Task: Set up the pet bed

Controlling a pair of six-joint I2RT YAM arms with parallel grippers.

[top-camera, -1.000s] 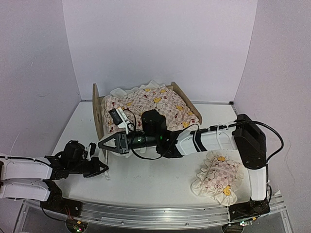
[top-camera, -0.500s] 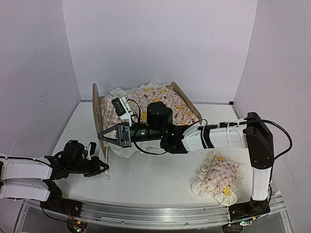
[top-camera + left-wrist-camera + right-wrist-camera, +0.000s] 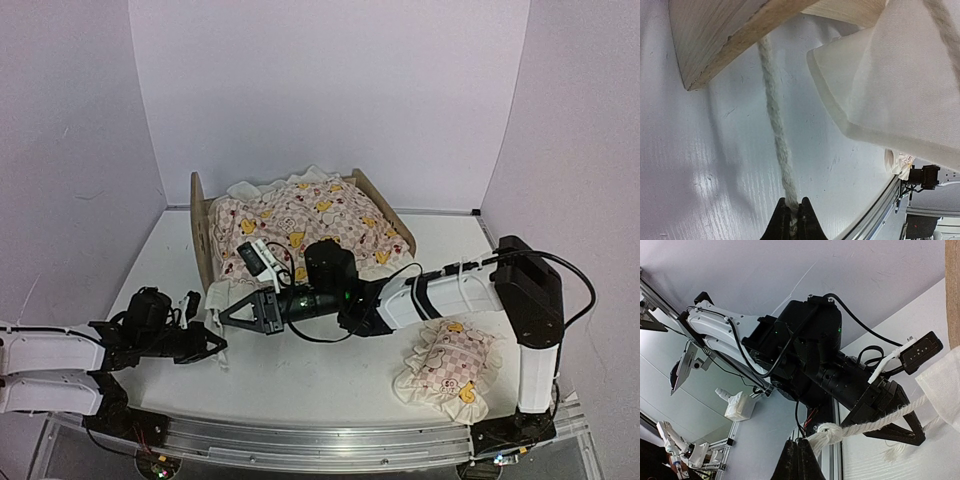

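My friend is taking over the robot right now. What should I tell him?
Left hand: shut on a white rope by the pet bed's near corner.
Right hand: shut on the rope too, just beside it.
Quilt is spread on the bed; pillow lies on the table, off to the right.
Left, probably: sort the rope, then put the pillow on the bed.

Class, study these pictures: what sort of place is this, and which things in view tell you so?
Probably a robotics lab test booth: plain walls box in a white table, two arms stand on a metal rail at its edge, with a small pet bed as prop.
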